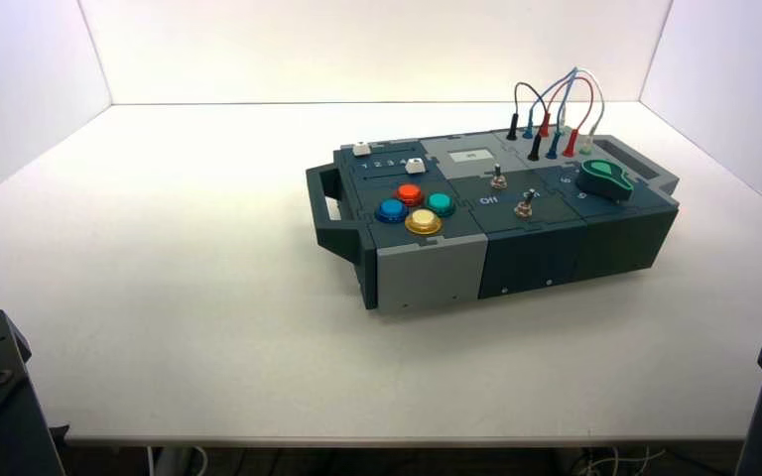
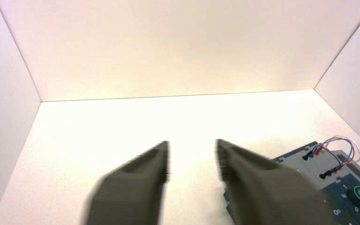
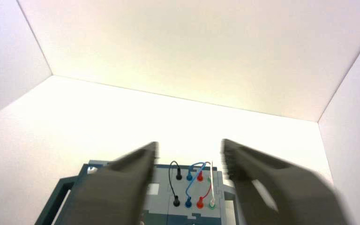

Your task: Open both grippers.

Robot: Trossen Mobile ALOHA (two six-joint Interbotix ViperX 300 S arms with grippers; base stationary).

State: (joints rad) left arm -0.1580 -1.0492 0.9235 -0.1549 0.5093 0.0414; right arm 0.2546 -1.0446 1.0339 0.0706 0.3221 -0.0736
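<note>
Nearest us, the left gripper hangs over bare table with its fingers spread, nothing between them. The right gripper shows the same wide gap, aimed at the box farther out. Both look open, so the task seems done. No containers in sight; the box's plugged wires sit untouched at the far end.

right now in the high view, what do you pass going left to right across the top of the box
handle → blue button → yellow button → two toggle switches → green knob; the wires stand at the far edge, above the switch-to-knob stretch.
</note>
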